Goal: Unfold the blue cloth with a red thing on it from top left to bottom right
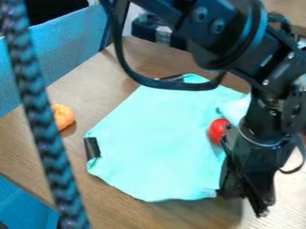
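1. Centrally placed: cloth (158,138), pale blue, on the table (36,152). Broadly spread; long slanting edge at upper left, uneven lower edge. A paler, bunched part lies at its upper right, beside the arm.
2. Red thing (218,131), one, rounded. Situated at the cloth's right side, close beside the arm; part of it may be hidden.
3. Dark patches, two: one (91,148) at the cloth's left edge, another at its top. Nature undetermined.
4. Gripper (245,194), black, at the cloth's lower right edge, pointing down. Clenched or released: cannot tell. Whether it has hold of any cloth: likewise hidden.
5. Arm (230,36), black, entering from the top and bent down along the right side; a loose cable (128,67) loops over the cloth's top edge.
6. Orange thing (61,116), one, on the table, left of the cloth and apart from it.
7. Patterned cord (42,116), at far left, crossing the foreground from top to bottom.
8. Step in hand, as judged: the late part of the unfolding, at the bottom right end.
9. Next move, as judged: if cloth is held, lay it down outward, release and lift away; if not, grasp the remaining fold and draw it toward bottom right.
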Robot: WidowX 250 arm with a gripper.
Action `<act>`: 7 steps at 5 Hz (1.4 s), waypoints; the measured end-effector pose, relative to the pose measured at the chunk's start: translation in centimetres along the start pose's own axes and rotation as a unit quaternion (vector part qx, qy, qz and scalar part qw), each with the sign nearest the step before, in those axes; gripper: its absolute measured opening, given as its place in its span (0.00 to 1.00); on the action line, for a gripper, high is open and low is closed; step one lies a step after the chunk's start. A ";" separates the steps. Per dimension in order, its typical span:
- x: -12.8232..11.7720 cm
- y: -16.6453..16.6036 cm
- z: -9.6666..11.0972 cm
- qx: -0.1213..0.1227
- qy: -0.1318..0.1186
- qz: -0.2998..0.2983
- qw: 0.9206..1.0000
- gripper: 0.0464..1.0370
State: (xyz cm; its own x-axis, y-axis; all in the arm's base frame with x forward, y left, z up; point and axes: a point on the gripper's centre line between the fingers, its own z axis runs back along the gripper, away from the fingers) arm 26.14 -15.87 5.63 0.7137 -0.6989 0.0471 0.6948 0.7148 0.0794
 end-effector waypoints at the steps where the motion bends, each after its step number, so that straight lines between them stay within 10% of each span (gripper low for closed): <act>1: 0.7 -0.8 0.0 -0.020 0.014 0.021 0.999 0.01; 3: 0.9 -2.8 -1.3 -0.025 0.042 0.006 0.999 0.03; 5: 0.3 -3.0 -3.0 -0.025 0.054 -0.014 0.998 0.47; 7: 0.1 -3.5 -3.0 -0.116 0.039 -0.040 0.992 0.96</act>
State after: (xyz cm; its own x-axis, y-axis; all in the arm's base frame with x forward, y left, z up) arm 24.02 -18.41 2.40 0.6532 -0.7567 -0.0276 0.7455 0.6490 -0.1518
